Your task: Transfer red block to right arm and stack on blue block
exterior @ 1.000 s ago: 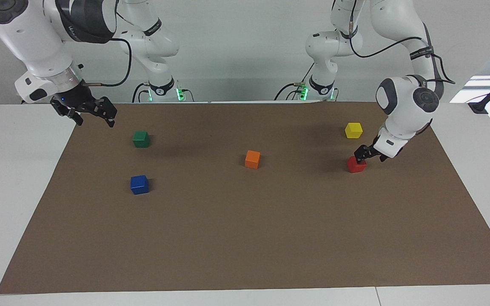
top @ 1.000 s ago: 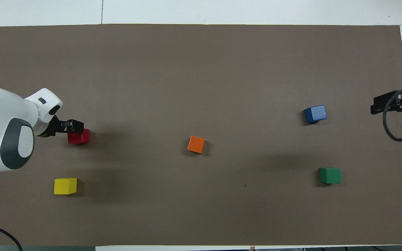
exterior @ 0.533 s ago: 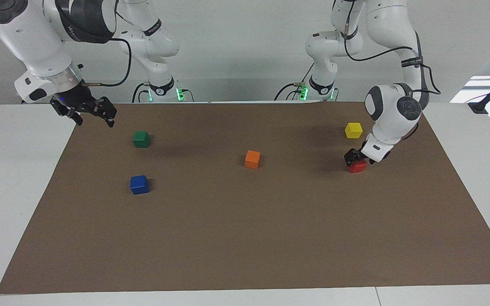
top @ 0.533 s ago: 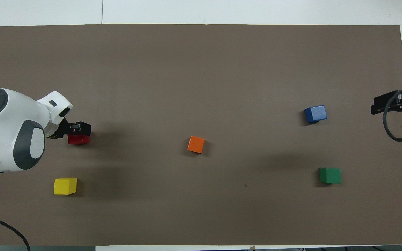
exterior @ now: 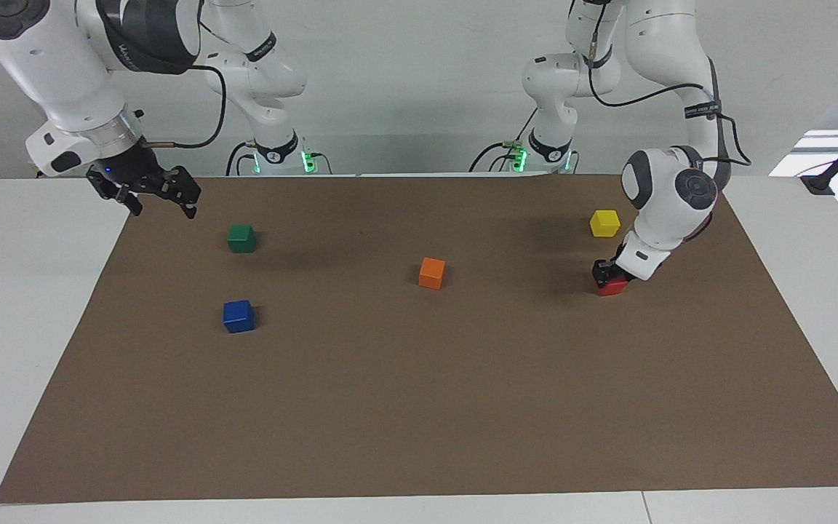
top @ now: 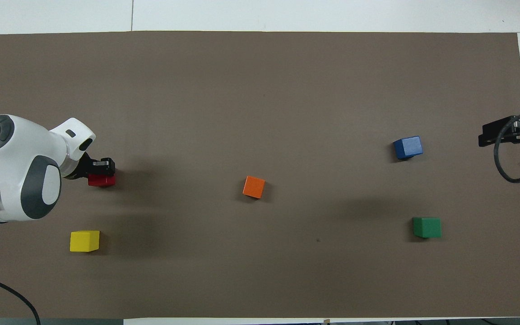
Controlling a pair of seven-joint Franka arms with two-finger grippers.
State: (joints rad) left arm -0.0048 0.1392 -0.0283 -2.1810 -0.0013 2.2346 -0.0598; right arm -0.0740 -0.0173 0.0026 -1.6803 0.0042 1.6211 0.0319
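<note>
Your left end effector (exterior: 607, 272) is closing around the small bright-red cube (exterior: 612, 287), at three o'clock from the orange cube (exterior: 431, 273); lift it toward the waiting, wide-open right end effector (exterior: 161, 195).

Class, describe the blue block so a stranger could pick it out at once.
On the brown mat, look toward the right arm's end, where two cubes sit close together. The blue block is the one farther from the robots; its neighbour, the green block, lies nearer to them.
</note>
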